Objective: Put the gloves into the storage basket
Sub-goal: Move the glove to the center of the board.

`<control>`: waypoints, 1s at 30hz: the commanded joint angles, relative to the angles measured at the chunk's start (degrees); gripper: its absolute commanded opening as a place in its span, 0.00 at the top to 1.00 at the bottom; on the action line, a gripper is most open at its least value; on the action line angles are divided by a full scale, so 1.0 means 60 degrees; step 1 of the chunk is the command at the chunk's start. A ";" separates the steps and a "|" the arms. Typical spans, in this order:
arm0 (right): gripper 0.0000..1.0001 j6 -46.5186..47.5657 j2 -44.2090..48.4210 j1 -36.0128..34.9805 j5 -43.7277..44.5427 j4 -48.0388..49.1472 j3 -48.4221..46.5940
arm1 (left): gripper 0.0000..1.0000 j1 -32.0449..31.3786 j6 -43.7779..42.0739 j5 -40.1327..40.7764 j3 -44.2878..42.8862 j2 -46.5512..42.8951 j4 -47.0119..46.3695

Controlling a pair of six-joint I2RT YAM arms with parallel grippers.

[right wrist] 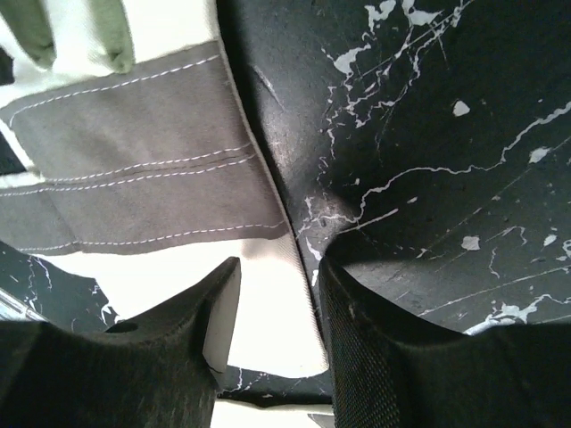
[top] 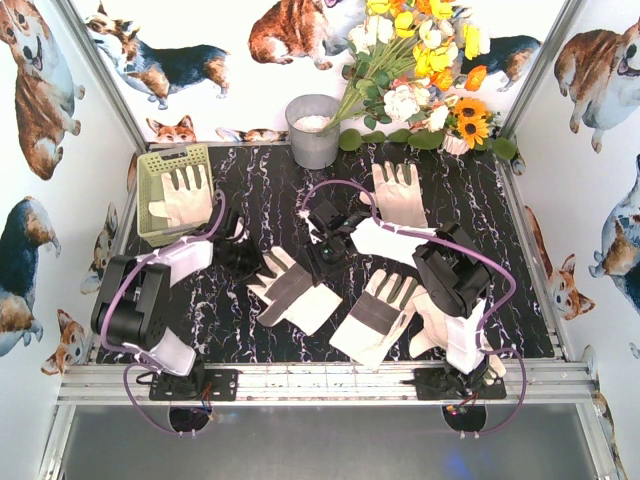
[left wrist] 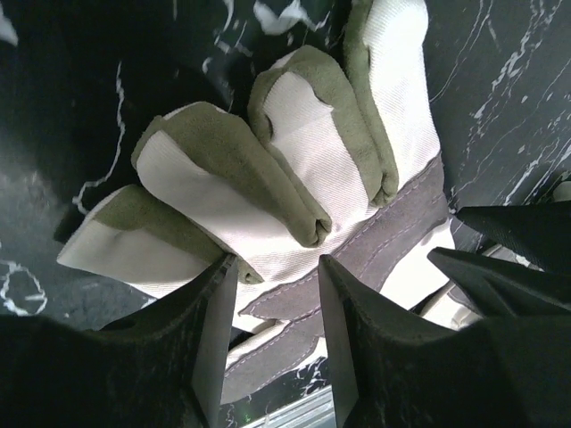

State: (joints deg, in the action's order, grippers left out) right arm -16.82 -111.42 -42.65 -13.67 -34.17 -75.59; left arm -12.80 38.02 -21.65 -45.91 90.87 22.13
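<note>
A cream glove with grey palm patches (top: 290, 288) lies at the table's middle. My left gripper (top: 248, 262) is open over its finger end, jaws astride the curled fingers and palm (left wrist: 294, 134). My right gripper (top: 322, 262) is open over the same glove's cuff side (right wrist: 134, 160), with the white cuff edge between its jaws. Its black fingers (left wrist: 513, 245) show in the left wrist view. The pale green storage basket (top: 150, 170) stands at the back left with one glove (top: 183, 195) in it. Other gloves lie at the back (top: 398, 195), front middle (top: 380, 315) and under the right arm (top: 450, 335).
A round grey metal bucket (top: 313, 130) stands at the back centre. A bunch of artificial flowers (top: 420, 70) lies at the back right. Walls with dog prints close the sides. An aluminium rail (top: 320, 380) runs along the near edge.
</note>
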 commanded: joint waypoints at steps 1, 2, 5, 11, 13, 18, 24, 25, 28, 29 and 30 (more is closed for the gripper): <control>0.57 -0.0158 0.0010 -0.0025 0.0034 0.0365 0.0601 | 0.63 -0.0094 -0.0669 0.0492 -0.0608 0.0678 0.0058; 0.58 -0.0288 0.0056 -0.0012 0.0037 0.0452 0.0726 | 0.63 -0.0096 -0.0776 0.0522 -0.0771 0.0985 0.0112; 0.63 -0.0850 0.0157 -0.0010 -0.0078 0.0687 0.1127 | 0.64 -0.0108 -0.1102 0.0532 -0.1346 0.1512 0.0278; 0.74 -0.2467 0.0615 -0.0025 -0.0224 0.1406 0.1919 | 0.63 -0.0137 -0.1853 0.0170 -0.3160 0.2745 0.0620; 0.79 -0.3056 0.0653 -0.0025 -0.0131 0.1459 0.2007 | 0.64 -0.0152 -0.2011 0.0096 -0.3746 0.3131 0.0811; 0.84 -0.4148 0.0651 -0.0039 0.0338 0.1652 0.2034 | 0.64 -0.0177 -0.2147 -0.0520 -0.4633 0.3919 0.0828; 0.87 -0.4409 0.0594 -0.0039 0.0742 0.1435 0.1703 | 0.63 -0.0514 -0.2323 -0.1292 -0.4880 0.4357 0.0469; 0.87 -0.4395 0.0650 -0.0039 0.0810 0.1408 0.1701 | 0.63 -0.0551 -0.2356 -0.1298 -0.4868 0.4356 0.0453; 0.87 -0.4400 0.0861 -0.0039 0.1038 0.1299 0.1740 | 0.62 -0.0562 -0.2335 -0.1280 -0.4719 0.4210 0.0378; 0.86 -0.4378 0.0966 -0.0039 0.1027 0.1348 0.1764 | 0.61 -0.0562 -0.2350 -0.1311 -0.4720 0.4095 0.0401; 0.85 -0.4340 0.1113 -0.0039 0.0978 0.1413 0.1765 | 0.59 -0.0562 -0.2365 -0.1346 -0.4747 0.3988 0.0430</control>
State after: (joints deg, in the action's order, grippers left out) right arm -43.07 -106.67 -42.63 -13.37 -25.30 -65.10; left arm -15.16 25.54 -29.15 -74.98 114.98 23.83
